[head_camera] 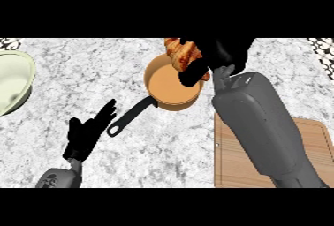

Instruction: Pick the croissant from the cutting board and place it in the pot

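A golden-brown croissant (180, 52) hangs over the far rim of the copper pot (171, 86), with my right hand (218, 55) curled round it and hiding part of it. The pot stands at the middle of the marble counter, its black handle (130, 117) pointing toward the lower left. The wooden cutting board (313, 150) lies at the lower right, partly covered by my right forearm, with nothing visible on it. My left hand (88, 132) rests open at the lower left, fingers up, just left of the pot's handle tip.
A pale green bowl (14, 81) sits at the left edge of the counter. Dark patterned objects show at the top left (8, 43) and top right (324, 46) corners. Bare marble lies between the bowl and the pot.
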Motion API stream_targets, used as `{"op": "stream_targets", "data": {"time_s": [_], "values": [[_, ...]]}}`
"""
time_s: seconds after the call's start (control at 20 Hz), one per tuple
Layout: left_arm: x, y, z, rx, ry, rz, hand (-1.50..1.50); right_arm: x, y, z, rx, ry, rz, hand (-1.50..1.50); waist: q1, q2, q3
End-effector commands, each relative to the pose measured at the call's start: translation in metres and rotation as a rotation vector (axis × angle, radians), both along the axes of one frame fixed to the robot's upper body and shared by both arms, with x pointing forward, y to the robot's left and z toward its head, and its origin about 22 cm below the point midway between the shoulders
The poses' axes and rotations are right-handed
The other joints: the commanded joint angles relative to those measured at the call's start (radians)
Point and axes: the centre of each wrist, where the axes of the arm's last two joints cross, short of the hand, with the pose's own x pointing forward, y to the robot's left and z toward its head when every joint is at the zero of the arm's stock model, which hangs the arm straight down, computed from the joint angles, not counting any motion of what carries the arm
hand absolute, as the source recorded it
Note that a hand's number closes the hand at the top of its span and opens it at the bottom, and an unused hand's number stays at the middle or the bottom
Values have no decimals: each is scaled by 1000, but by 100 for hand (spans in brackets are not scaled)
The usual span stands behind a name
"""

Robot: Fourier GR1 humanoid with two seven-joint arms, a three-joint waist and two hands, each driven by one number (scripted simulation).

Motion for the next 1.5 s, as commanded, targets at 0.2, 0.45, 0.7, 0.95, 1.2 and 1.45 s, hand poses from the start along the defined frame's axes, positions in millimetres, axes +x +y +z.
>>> {"op": "stream_targets", "data": {"time_s": [0.2, 0.45, 0.7, 0.95, 1.2, 1.45], "values": [[6, -11, -3, 13, -13, -25, 0, 43, 26, -14, -413, 102, -87, 150, 10, 8, -2], [5, -3, 6, 3, -17, -11, 0, 53, 50, -50, -400, 444, -109, 150, 21, 6, -1], [15, 1, 5, -1, 6, -10, 0, 67, 48, -63, -391, 608, -163, -150, 22, 7, -1], [0, -23, -4, -9, 0, -34, 0, 69, 50, -45, -67, 352, -105, -150, 41, 14, 0], [5, -28, -4, 4, 11, -26, 0, 64, 50, -5, 290, 74, -111, -150, 32, 11, 1], [17, -8, 5, -9, -6, -9, 0, 68, 39, -2, 521, -118, -252, -150, 17, 11, -1]]}}
